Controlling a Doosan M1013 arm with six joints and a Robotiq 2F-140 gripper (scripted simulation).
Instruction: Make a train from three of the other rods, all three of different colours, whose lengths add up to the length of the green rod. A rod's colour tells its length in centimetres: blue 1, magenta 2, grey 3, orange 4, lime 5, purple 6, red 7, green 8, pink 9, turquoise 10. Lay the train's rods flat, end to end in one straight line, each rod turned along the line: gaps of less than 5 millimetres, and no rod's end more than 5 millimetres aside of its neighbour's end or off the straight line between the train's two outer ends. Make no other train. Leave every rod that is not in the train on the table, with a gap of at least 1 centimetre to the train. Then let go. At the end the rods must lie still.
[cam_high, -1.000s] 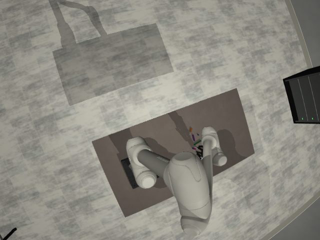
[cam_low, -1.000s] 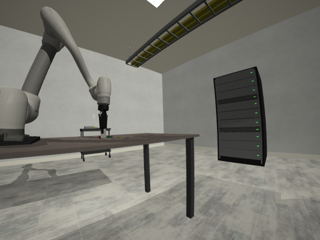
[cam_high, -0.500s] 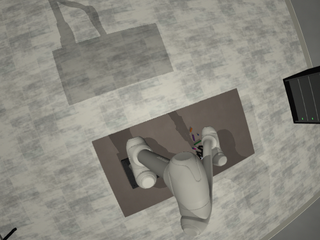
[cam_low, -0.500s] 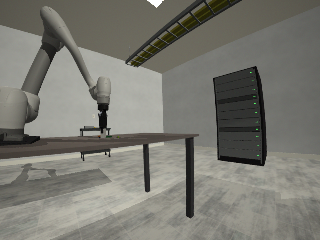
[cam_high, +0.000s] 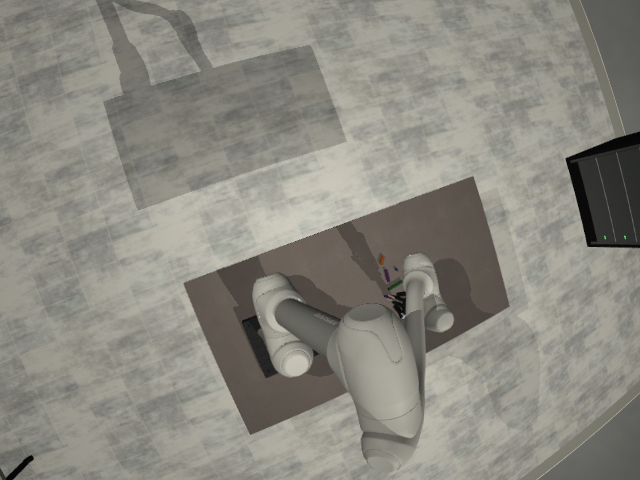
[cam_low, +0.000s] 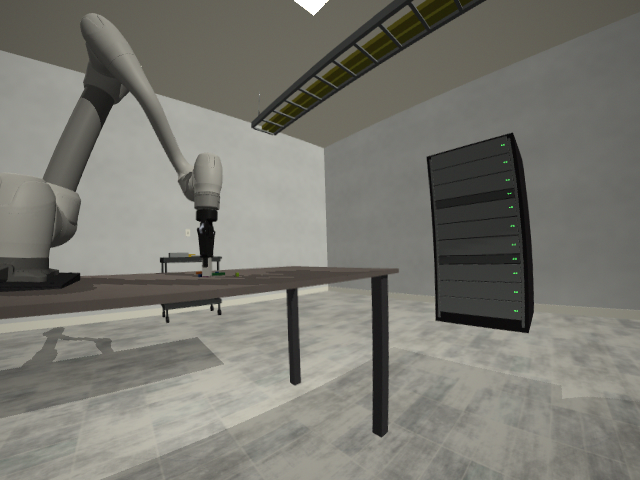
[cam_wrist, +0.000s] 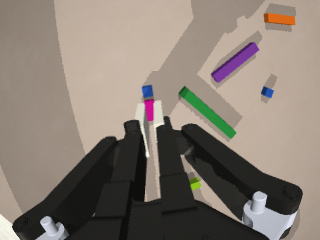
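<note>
The magenta rod (cam_high: 389, 297) (cam_wrist: 150, 110) is beside the green rod (cam_high: 394, 285) (cam_low: 218, 273) (cam_wrist: 207, 112), and my jaws (cam_high: 395, 299) (cam_low: 206, 269) look closed on its sides. The near blue rod (cam_high: 385, 296) (cam_wrist: 147, 91), left of the green, roughly lines up with it; I can't judge the gap. Lime (cam_low: 237, 274) (cam_wrist: 195, 184), below the green in the wrist view, should complete the sum but remains unjoined. Purple (cam_high: 386, 274) (cam_wrist: 235, 62) and orange (cam_high: 382, 259) (cam_low: 199, 272) (cam_wrist: 280, 19) lie beyond the green, apart.

One pale grey robot arm (cam_low: 143, 90), bent high, its base at the table's left. One black gripper (cam_low: 206, 242), pointing down, pale fingertips at the tabletop. One brown table (cam_low: 310, 276), dark legs. Small coloured rods beside the fingertips: one green (cam_low: 219, 273), one lime (cam_low: 237, 274). One black server cabinet (cam_low: 478, 235), green lights. One overhead ladder-like tray (cam_low: 330, 69).
</note>
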